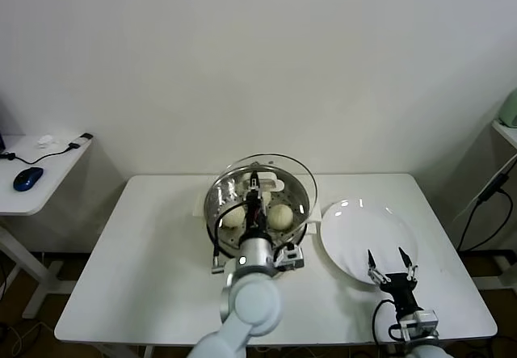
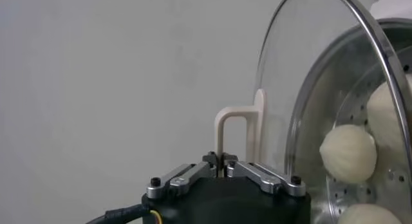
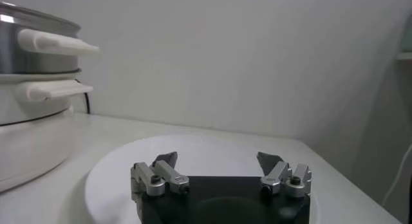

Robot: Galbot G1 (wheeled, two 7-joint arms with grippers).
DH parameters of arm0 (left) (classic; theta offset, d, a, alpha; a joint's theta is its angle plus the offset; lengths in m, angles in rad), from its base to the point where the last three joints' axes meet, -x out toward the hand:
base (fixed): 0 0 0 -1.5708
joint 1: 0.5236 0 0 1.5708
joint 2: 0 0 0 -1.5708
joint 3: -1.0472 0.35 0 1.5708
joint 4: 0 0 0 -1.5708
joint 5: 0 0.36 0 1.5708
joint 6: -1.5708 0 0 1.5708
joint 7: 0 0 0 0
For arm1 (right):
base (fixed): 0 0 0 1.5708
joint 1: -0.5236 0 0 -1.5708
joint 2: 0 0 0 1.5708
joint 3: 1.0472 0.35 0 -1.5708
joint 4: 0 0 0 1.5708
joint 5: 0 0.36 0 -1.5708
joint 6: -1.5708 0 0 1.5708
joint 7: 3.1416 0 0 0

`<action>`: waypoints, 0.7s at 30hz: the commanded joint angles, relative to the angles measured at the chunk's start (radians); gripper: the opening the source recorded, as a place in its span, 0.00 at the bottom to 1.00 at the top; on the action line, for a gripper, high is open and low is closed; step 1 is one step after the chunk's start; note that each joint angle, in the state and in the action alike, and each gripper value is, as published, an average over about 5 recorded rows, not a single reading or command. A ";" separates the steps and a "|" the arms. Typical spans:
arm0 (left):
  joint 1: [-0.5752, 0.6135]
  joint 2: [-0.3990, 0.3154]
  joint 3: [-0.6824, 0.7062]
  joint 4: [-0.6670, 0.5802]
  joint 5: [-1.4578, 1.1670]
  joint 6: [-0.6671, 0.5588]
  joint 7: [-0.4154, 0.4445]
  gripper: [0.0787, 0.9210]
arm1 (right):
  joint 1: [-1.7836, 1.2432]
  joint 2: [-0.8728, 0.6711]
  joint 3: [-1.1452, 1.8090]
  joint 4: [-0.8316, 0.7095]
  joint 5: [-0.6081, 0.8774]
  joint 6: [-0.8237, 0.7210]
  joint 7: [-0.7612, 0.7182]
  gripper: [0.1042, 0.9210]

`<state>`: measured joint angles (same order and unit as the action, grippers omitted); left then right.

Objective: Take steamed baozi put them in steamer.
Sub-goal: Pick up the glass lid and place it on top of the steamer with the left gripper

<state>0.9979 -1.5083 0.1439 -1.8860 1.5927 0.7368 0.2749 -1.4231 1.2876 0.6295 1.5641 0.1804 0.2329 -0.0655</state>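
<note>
Left gripper [image 1: 255, 187] holds glass lid [image 1: 275, 164] over steamer's [image 1: 222, 192] baozi [image 1: 279, 216].

Large white rectangular table [image 1: 145, 269] against a plain white wall [image 1: 258, 51]. Flat round white plate [image 1: 355, 233] lies on the table's right half, nothing on it. Round clear glass lid with a steel rim [image 1: 300, 174] is tilted up on edge, its white handle [image 2: 235, 132] showing in the left wrist view. Small white side desk [image 1: 44, 182] far left carries a blue computer mouse [image 1: 27, 178] and a black cable [image 1: 56, 154].
</note>
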 commanded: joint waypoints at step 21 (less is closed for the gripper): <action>0.015 -0.044 -0.063 0.139 0.040 0.049 -0.049 0.07 | 0.011 0.020 0.003 -0.022 -0.024 0.041 0.025 0.88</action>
<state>1.0023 -1.5456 0.0908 -1.7662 1.6267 0.7363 0.2360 -1.4168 1.3043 0.6335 1.5456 0.1614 0.2686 -0.0423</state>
